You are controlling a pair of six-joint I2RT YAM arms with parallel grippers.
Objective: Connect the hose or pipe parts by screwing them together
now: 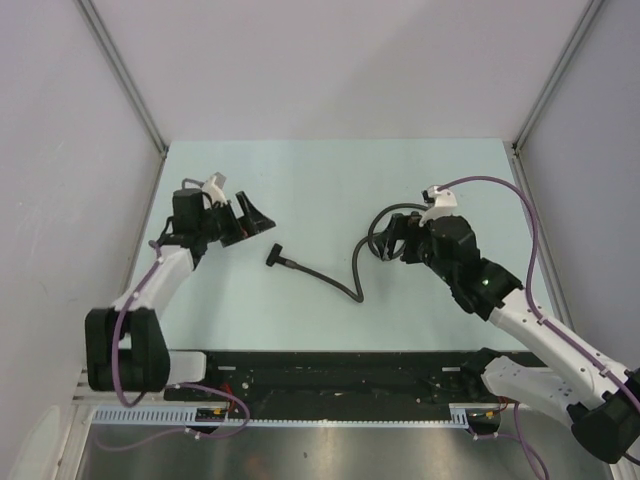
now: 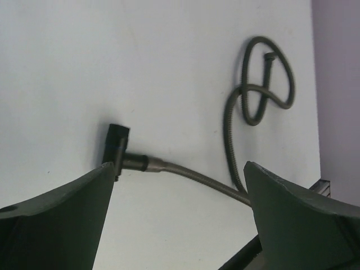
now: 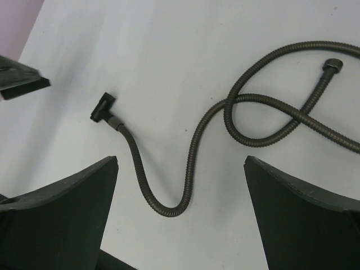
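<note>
One thin, dark ribbed hose (image 1: 345,287) lies on the pale table. Its black T-shaped end fitting (image 1: 275,257) points toward my left gripper (image 1: 245,224), which hangs open a short way to the fitting's upper left, holding nothing. In the left wrist view the fitting (image 2: 117,143) lies just past the left fingertip and the hose (image 2: 197,177) crosses between the wide jaws of that gripper (image 2: 180,169). The hose coils into a loop (image 3: 264,121) with a small nut end (image 3: 332,64). My right gripper (image 3: 180,160) stands open above the hose's U-bend (image 3: 169,211), near the loop (image 1: 385,235).
A black rail (image 1: 330,375) runs along the table's near edge by the arm bases. Grey walls close in the left, right and back sides. Purple cables (image 1: 530,230) trail along the right arm. Bare tabletop (image 1: 310,180) lies behind the hose.
</note>
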